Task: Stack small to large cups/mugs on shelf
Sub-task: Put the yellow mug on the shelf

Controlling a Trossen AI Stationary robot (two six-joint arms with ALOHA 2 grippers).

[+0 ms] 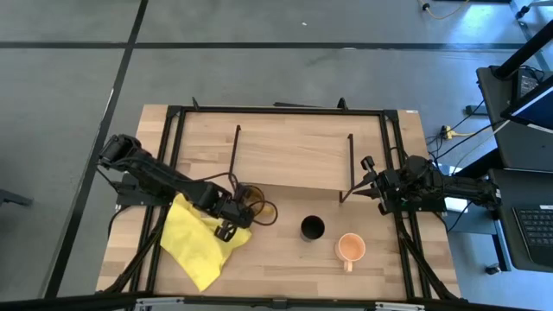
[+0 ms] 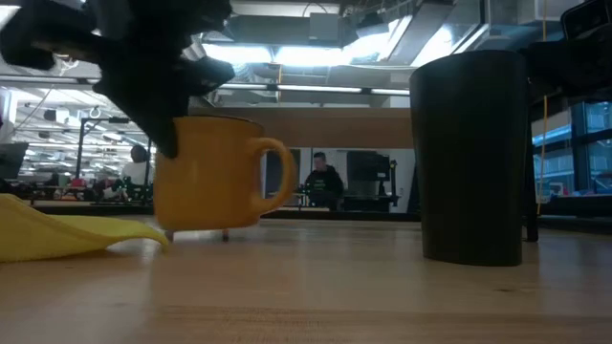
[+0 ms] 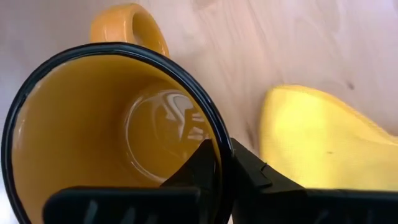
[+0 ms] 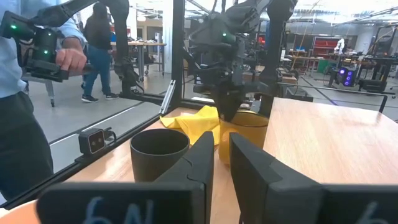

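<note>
- The left gripper (image 3: 219, 163) has its jaws pinched on the rim of the amber glass mug (image 3: 112, 130), one finger inside the mug and one outside its wall.
- In the low view the amber glass mug (image 2: 208, 172) sits upright with its base just above or barely on the tabletop (image 2: 306, 296); I cannot tell which. Its handle points toward the small black cup (image 2: 470, 158).
- From above, the left gripper (image 1: 232, 207) and the amber glass mug (image 1: 252, 200) are at the front left of the tabletop (image 1: 285, 259), just clear of the edge of a crumpled yellow cloth (image 1: 200, 240).
- The yellow cloth (image 3: 323, 143) lies just beside the mug.
- The small black cup (image 1: 312, 228) stands upright near the front centre, apart from the amber mug.
- The peach-orange mug (image 1: 349, 249) stands just to the right of the black cup, handle toward the front edge.
- The shelf (image 1: 294, 154) is a light-wood board at the back of the tabletop, with nothing on it.
- The right gripper (image 1: 377, 183) waits near the shelf's right end, its jaws narrowly parted and holding nothing.
- The right wrist view shows the right gripper (image 4: 222, 163) aimed past the small black cup (image 4: 159, 152), with a person (image 4: 25, 93) standing beyond the tabletop holding a dark device.
</note>
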